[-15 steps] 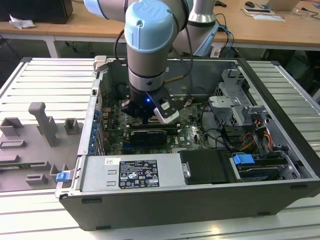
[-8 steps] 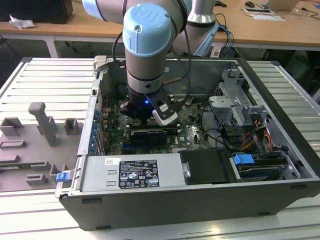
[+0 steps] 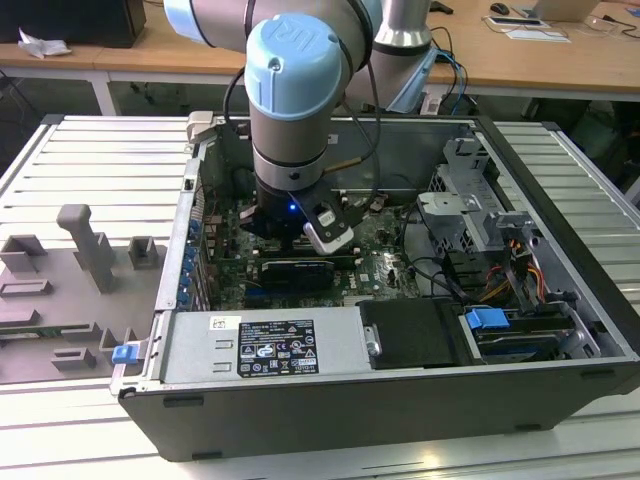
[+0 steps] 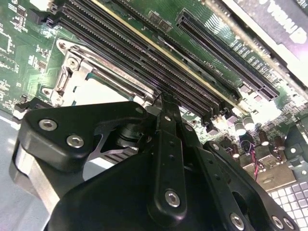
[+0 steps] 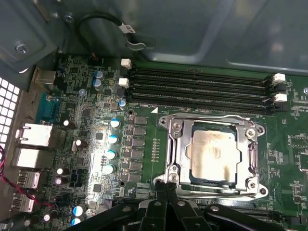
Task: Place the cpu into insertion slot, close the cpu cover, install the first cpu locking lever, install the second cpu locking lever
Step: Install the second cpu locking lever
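My gripper (image 5: 166, 190) is closed, holding nothing, its fingertips (image 4: 167, 103) touching the cpu cover (image 5: 177, 144) edge; the cover lies over the cpu (image 5: 215, 153).

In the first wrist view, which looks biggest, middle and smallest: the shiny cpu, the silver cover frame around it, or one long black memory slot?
Largest to smallest, by how much picture each covers:
1. the cpu cover, the silver frame around the chip
2. the cpu
3. one memory slot: longest across, but very thin, so this place is less sure
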`<state>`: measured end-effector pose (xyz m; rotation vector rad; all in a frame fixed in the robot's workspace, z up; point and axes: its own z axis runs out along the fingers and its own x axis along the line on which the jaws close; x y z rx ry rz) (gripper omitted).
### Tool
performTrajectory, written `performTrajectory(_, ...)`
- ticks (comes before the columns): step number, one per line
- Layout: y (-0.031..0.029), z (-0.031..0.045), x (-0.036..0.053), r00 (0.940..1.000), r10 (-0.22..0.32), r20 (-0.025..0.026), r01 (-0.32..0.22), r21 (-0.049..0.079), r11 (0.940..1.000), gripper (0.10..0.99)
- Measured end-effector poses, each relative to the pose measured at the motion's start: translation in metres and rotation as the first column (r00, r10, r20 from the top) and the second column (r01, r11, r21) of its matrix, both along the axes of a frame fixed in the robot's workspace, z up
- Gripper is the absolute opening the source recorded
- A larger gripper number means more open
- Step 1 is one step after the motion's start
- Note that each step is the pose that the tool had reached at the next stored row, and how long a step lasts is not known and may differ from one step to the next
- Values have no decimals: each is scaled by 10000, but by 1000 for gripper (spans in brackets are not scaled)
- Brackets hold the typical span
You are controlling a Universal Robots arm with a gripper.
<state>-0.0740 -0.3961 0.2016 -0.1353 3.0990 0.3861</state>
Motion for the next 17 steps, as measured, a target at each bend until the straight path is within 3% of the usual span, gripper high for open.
performTrajectory(4, 1, -10, 0, 10000, 19, -1, -19, 24, 10000, 106)
performTrajectory(10, 3, -28, 0, 10000, 42, 1, -42, 162, 9999, 106)
performTrajectory(17, 1, -52, -5, 10000, 66, 2, -66, 199, 9998, 106)
